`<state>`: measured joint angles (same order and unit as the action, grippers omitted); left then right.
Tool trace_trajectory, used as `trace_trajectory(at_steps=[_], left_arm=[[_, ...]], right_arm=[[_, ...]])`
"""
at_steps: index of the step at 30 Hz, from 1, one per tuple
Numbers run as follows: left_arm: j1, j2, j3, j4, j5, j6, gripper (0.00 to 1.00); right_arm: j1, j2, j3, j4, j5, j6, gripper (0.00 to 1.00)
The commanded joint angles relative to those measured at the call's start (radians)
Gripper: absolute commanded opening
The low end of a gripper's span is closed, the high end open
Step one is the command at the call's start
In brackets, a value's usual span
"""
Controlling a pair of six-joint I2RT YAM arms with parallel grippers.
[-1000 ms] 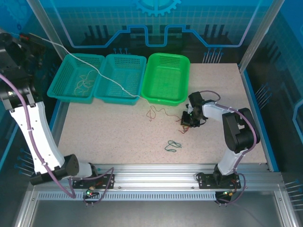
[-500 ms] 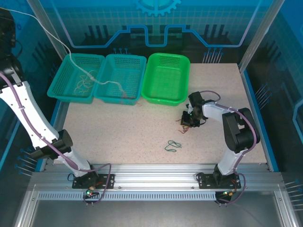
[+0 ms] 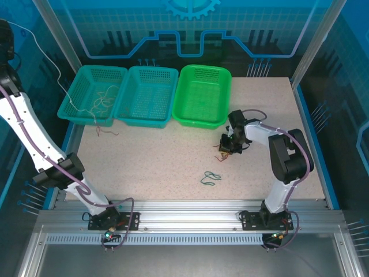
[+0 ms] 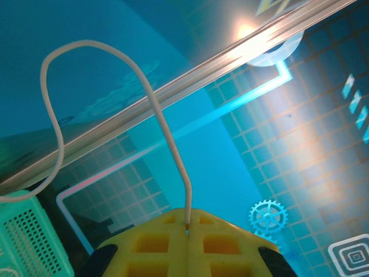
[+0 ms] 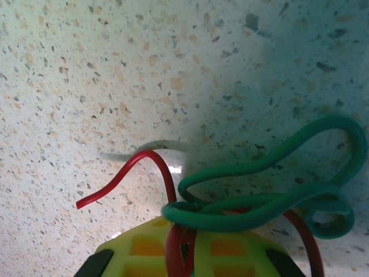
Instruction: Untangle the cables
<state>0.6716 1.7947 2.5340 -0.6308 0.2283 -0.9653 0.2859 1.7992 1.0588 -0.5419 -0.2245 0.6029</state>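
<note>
My left gripper (image 4: 189,224) is raised high at the far left, shut on a long whitish cable (image 4: 147,92). That cable (image 3: 58,73) hangs down to the left teal basket (image 3: 86,116), where more whitish cables (image 3: 101,99) lie. A thin red wire (image 3: 106,131) trails on the table in front of that basket. My right gripper (image 3: 226,148) is down at the table right of centre, shut on a red cable (image 5: 157,164); a green cable (image 5: 259,202) loops over its fingertips. Another green cable (image 3: 210,178) lies loose nearer the front.
A second teal basket (image 3: 144,119) and a green basket (image 3: 199,121) stand in a row beside the first at the back. Blue enclosure walls and metal posts ring the table (image 3: 144,167).
My left arm has swung further up and left, pulling the whitish cable across the baskets; its trailing red wire slid from the table centre to the front of the left basket. The right gripper has barely moved.
</note>
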Motion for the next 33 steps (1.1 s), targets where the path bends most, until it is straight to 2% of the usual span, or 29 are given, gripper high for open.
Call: trace_trajectory(at_steps=[1, 3, 4, 11, 14, 17, 22, 26, 30, 33], left_arm=[[-0.006, -0.055, -0.026, -0.021, 0.093, 0.034, 0.0], [-0.022, -0.094, -0.061, -0.032, 0.124, 0.044, 0.0], [-0.034, -0.122, -0.086, -0.034, 0.136, 0.05, 0.0], [-0.094, -0.318, -0.234, -0.034, 0.199, 0.052, 0.0], [-0.115, -0.381, -0.261, -0.065, 0.228, 0.057, 0.0], [-0.136, -0.444, -0.308, -0.073, 0.246, 0.043, 0.0], [-0.145, -0.522, -0.341, -0.104, 0.284, 0.024, 0.0], [-0.146, -0.546, -0.314, -0.116, 0.321, 0.005, 0.0], [-0.146, -0.547, -0.267, -0.129, 0.349, -0.019, 0.0], [-0.147, -0.559, -0.268, -0.134, 0.35, -0.026, 0.0]], right_arm=[[0.063, -0.047, 0.026, -0.028, -0.034, -0.038, 0.29], [0.096, -0.109, 0.024, -0.007, -0.056, -0.08, 0.51], [0.108, -0.147, 0.021, 0.004, -0.061, -0.094, 0.58], [0.154, -0.339, 0.082, 0.005, -0.042, -0.176, 0.91], [0.228, -0.37, 0.157, 0.009, 0.008, -0.26, 0.93], [0.333, -0.367, 0.222, 0.095, 0.001, -0.389, 0.92], [0.497, -0.28, 0.26, 0.401, 0.013, -0.621, 0.91], [0.535, -0.137, 0.329, 0.551, -0.044, -0.726, 0.92], [0.549, 0.02, 0.437, 0.541, -0.189, -0.937, 0.93], [0.552, 0.128, 0.504, 0.529, -0.207, -1.032, 0.94]])
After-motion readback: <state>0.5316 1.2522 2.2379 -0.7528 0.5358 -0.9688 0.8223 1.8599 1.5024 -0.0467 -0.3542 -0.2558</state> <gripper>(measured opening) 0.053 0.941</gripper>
